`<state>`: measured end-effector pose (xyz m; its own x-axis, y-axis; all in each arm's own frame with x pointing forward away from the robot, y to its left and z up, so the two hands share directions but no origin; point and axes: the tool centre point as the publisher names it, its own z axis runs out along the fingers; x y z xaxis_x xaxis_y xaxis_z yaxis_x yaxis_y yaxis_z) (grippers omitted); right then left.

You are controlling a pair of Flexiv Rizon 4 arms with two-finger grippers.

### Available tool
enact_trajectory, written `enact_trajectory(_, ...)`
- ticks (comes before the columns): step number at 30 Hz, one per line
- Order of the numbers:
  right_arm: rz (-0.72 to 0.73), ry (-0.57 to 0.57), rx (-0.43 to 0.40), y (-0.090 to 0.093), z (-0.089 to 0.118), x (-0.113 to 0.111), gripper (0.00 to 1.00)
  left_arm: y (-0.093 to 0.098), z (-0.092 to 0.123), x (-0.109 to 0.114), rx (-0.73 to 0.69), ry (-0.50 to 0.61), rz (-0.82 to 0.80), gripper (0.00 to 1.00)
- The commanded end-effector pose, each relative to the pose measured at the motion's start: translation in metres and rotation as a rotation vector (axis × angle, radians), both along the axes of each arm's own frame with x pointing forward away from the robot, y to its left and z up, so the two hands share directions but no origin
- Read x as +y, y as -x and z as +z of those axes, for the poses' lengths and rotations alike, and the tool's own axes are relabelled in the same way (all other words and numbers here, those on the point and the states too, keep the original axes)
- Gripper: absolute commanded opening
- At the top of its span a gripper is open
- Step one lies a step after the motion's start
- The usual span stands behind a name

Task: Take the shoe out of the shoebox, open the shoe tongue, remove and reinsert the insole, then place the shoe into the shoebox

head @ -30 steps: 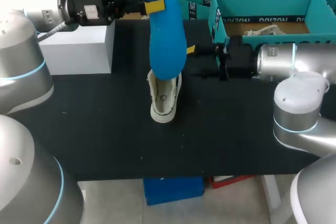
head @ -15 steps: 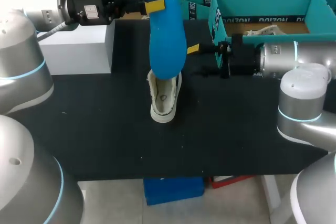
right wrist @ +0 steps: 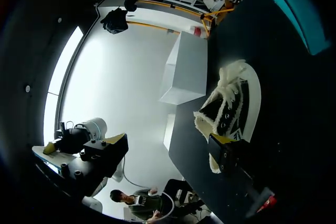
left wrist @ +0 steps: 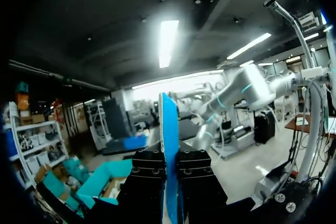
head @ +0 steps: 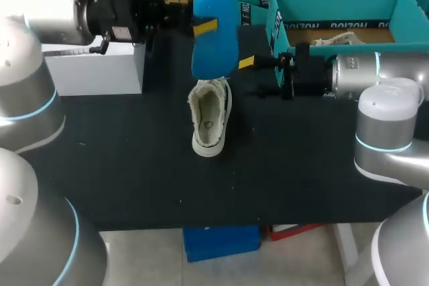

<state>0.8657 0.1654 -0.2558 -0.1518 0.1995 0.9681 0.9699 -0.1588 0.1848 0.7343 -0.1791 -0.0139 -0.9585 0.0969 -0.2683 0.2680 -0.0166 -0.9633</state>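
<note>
Where the left arm (head: 53,5) comes in over the far left of the counter (head: 134,165), the left jaws are clamped on the blue insole (head: 213,38). In the left wrist view the insole (left wrist: 169,145) stands edge-on, pinched from both sides between the black fingers (left wrist: 148,182). From the head view it hangs upright in the air, its lower end just above the front of the shoe (head: 209,118) and clear of the opening. The right jaws sit just to the right of the insole's lower part, at the end of the right arm (head: 375,75), which lies level across the counter. They are wide apart, and nothing shows in them. In the right wrist view they are close beside the shoe (right wrist: 231,103); contact cannot be made out. The shoe, a black sneaker with a fleecy lining, rests on its sole in the middle of the black counter, heel toward the near edge, opening upward. The teal shoebox (head: 348,5) stands open at the far right, behind the right arm, with white paper (head: 335,41) inside. A white block (head: 100,65) sits at the far left.
</note>
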Motion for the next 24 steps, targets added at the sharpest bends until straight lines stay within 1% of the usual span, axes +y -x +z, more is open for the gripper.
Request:
enact_trajectory(1, -0.003, 0.000, -0.001, -0.0003, -0.0009, 0.0017, 1.00, 0.0358, -0.0306, 0.0095, -0.811, -0.095, 0.105, 0.00)
enact_trajectory(2, -0.003, 0.000, -0.001, -0.0003, -0.0009, 0.0017, 1.00, 0.0410, -0.0365, 0.0087, -0.801, -0.104, 0.091, 0.00)
enact_trajectory(24, -0.003, 0.000, -0.001, -0.0003, -0.0009, 0.0017, 1.00, 0.0410, -0.0365, 0.0087, -0.801, -0.104, 0.091, 0.00)
